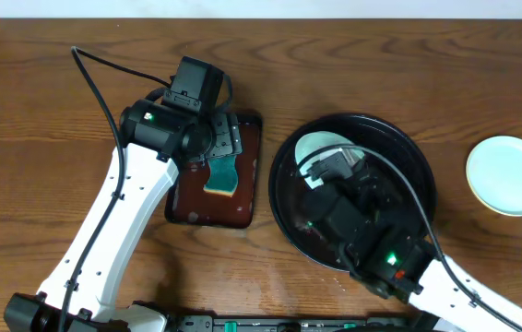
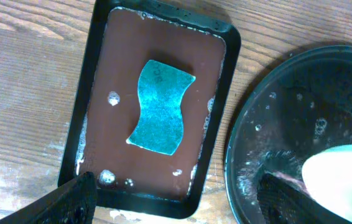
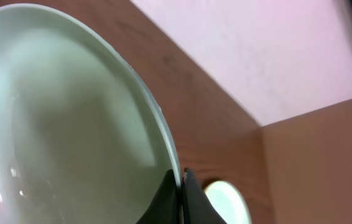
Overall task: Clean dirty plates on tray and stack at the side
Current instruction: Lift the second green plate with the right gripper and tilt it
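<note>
My right gripper is shut on the rim of a pale plate, holding it tilted on edge over the black tray. From above, that plate shows at the tray's left side, partly hidden by the right gripper. A faint pink tinge shows at the plate's lower left in the right wrist view. A pale mint plate lies flat on the table to the right of the tray. My left gripper hangs open above the small red-brown tray, with nothing between its fingers.
A teal sponge lies in the wet red-brown tray, with foam spots around it. The black tray is wet and sits just right of it. The left arm crosses the table's front left.
</note>
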